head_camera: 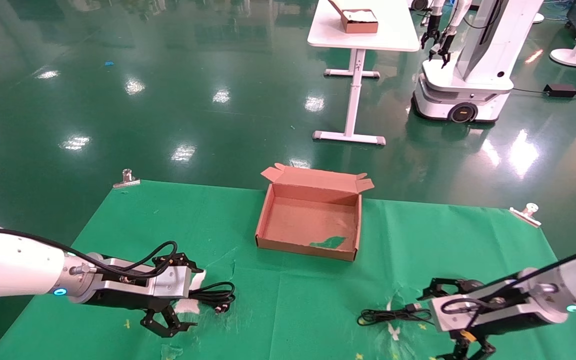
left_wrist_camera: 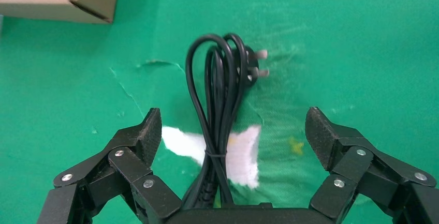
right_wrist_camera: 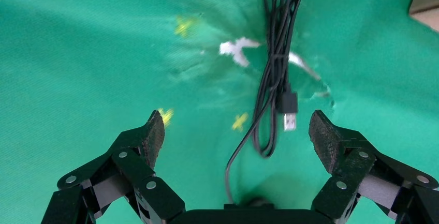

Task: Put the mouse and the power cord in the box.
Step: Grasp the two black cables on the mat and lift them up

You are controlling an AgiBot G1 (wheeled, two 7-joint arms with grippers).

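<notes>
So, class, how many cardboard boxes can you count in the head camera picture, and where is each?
2. The box, open and empty, sits on the green cloth between the arms. A smaller carton with white filling sits on the white table far behind. Others may lie out of view.

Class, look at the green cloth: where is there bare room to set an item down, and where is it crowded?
Free: the box floor, and the cloth between the two grippers. Crowded: the near left, where the open left gripper straddles the power cord, and the near right, where the open right gripper hangs over the mouse cable.
</notes>
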